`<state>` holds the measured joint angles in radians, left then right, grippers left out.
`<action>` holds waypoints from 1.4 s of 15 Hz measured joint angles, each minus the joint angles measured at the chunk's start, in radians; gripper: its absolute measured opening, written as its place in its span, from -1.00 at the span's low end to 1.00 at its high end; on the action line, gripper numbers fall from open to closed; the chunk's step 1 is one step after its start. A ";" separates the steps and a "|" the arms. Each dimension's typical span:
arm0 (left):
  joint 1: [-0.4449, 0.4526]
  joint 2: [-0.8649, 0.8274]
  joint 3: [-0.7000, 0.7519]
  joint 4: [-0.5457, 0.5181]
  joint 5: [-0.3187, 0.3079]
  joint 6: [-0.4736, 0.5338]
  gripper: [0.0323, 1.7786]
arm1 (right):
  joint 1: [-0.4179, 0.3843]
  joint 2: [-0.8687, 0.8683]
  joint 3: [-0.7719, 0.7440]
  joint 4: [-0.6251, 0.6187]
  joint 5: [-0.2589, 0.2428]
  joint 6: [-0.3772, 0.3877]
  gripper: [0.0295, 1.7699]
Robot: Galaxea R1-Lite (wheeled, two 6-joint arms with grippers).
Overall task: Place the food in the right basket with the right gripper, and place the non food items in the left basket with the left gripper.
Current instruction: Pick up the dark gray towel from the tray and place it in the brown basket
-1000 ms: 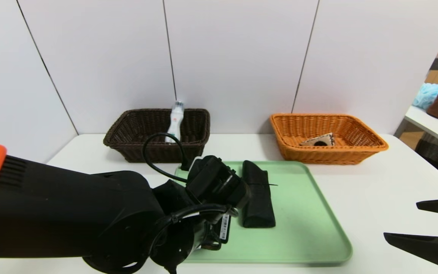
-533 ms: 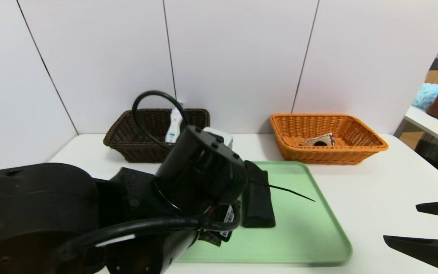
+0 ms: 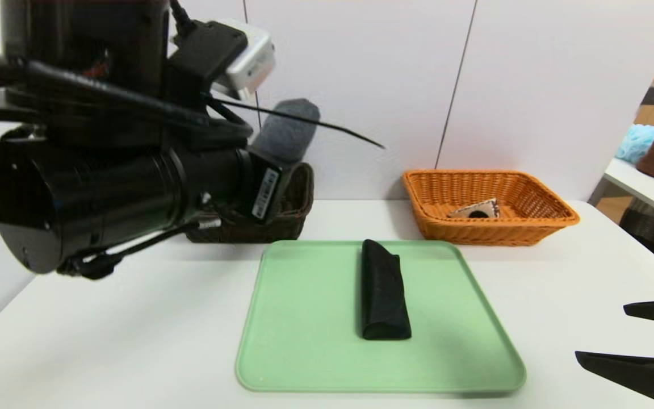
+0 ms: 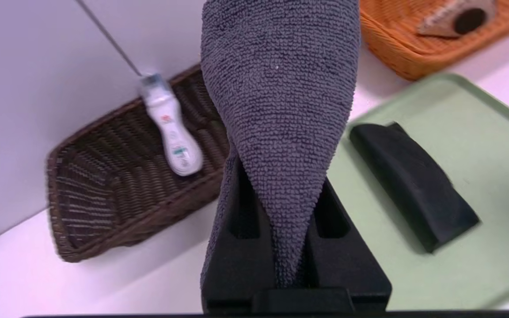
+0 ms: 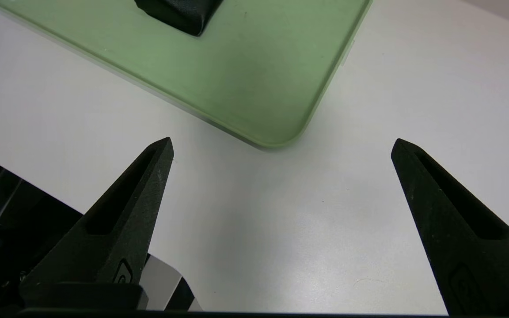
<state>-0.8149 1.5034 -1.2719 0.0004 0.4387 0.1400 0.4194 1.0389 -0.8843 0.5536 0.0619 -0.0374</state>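
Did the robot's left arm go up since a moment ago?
Yes. The left end effector, shut on the gray towel, rose from the green tray to above the brown basket.

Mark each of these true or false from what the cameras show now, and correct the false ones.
1. The left gripper is shut on a grey towel. True.
2. The green tray is bare. False: a black folded cloth lies on it.
3. The right gripper hangs open over the white table, holding nothing. True.
4. The white bottle lies in the orange basket. False: it is in the brown basket; the orange one holds a small packet.
5. The grey towel already rests in the brown basket. False: it is held in the air, clamped between the left gripper's fingers.
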 joint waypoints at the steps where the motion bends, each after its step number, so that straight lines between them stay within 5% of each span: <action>1: 0.063 0.007 -0.029 0.002 -0.027 0.002 -0.80 | 0.001 0.000 0.000 0.000 0.000 0.000 0.92; 5: 0.317 0.094 -0.099 0.008 -0.172 -0.001 -0.80 | 0.005 -0.001 0.000 0.000 0.000 0.001 0.92; 8: 0.421 0.187 -0.104 0.005 -0.251 -0.005 -0.80 | 0.005 -0.001 0.001 0.000 0.000 0.001 0.92; 21: 0.465 0.397 -0.090 -0.118 -0.301 0.039 -0.80 | 0.005 -0.010 0.029 0.000 0.000 0.001 0.92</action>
<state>-0.3500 1.9002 -1.3619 -0.1179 0.1381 0.1794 0.4247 1.0294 -0.8553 0.5540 0.0623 -0.0364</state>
